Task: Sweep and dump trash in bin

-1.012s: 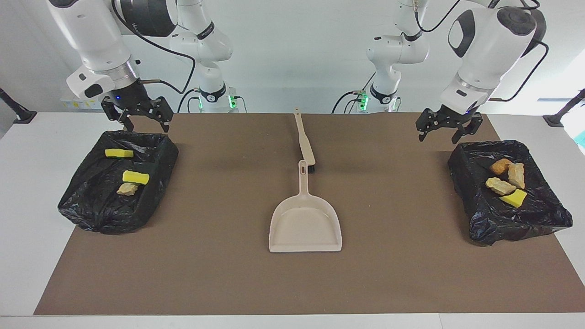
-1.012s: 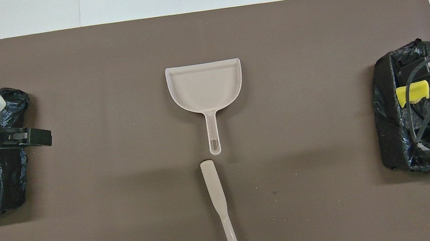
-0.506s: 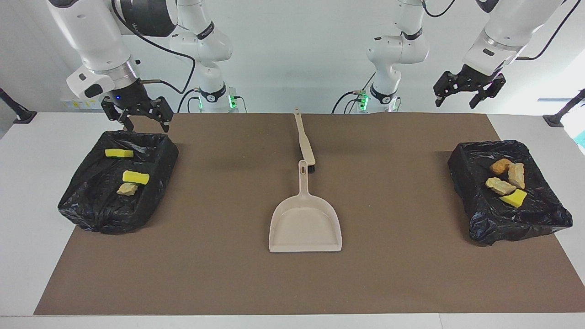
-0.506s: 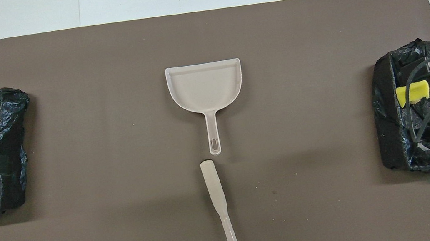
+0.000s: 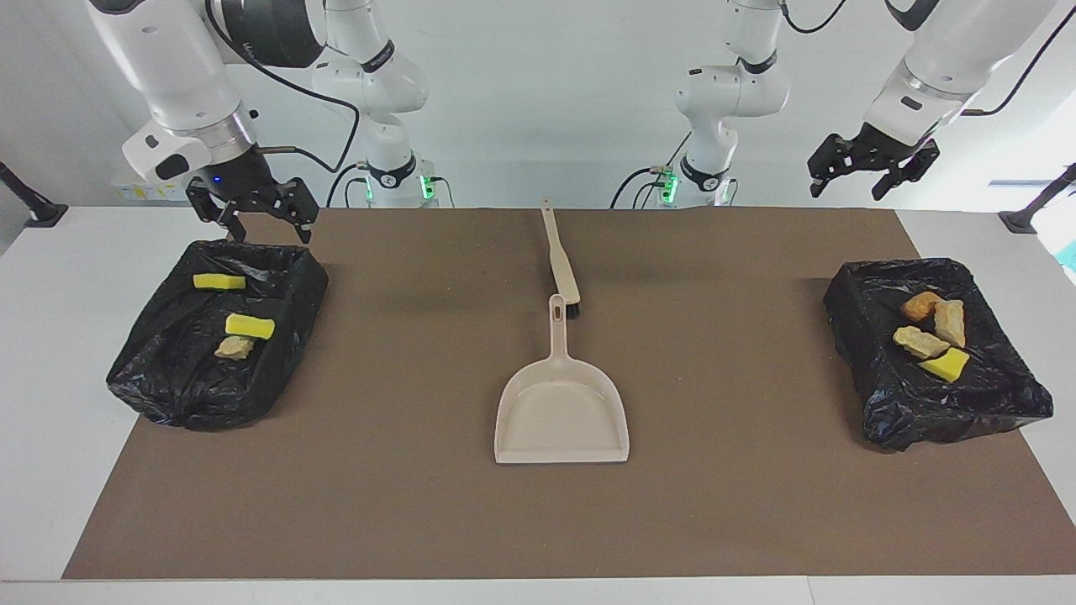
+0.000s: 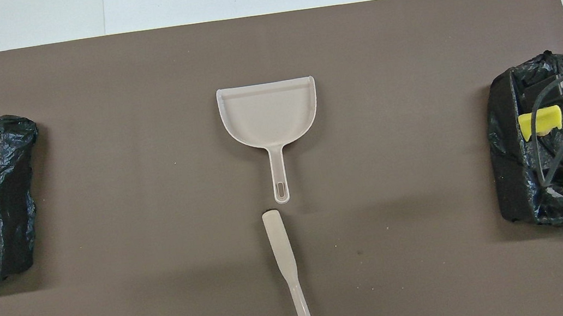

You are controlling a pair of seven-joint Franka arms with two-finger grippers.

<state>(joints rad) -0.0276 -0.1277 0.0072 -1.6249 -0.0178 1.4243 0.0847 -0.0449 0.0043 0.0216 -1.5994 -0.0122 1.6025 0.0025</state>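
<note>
Trash (image 5: 933,332) all binned: four scraps in bin (image 5: 992,403) at left arm's worktop edge, three at right arm's. Left end effector (image 5: 874,168) lifted clear since a second ago, open, empty; right end effector (image 5: 256,214) open, empty, unmoved over its bin. Probably finished.

Trash (image 5: 933,333) scraps inside two black bins (image 5: 1004,395)

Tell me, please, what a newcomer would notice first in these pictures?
Two black bins sit at the table's two ends, each holding yellow and tan trash. Mid-mat lies an empty dustpan, with the brush nearer the robots. The right gripper hangs over its bin's rim; the left gripper is raised, fingers open.
</note>
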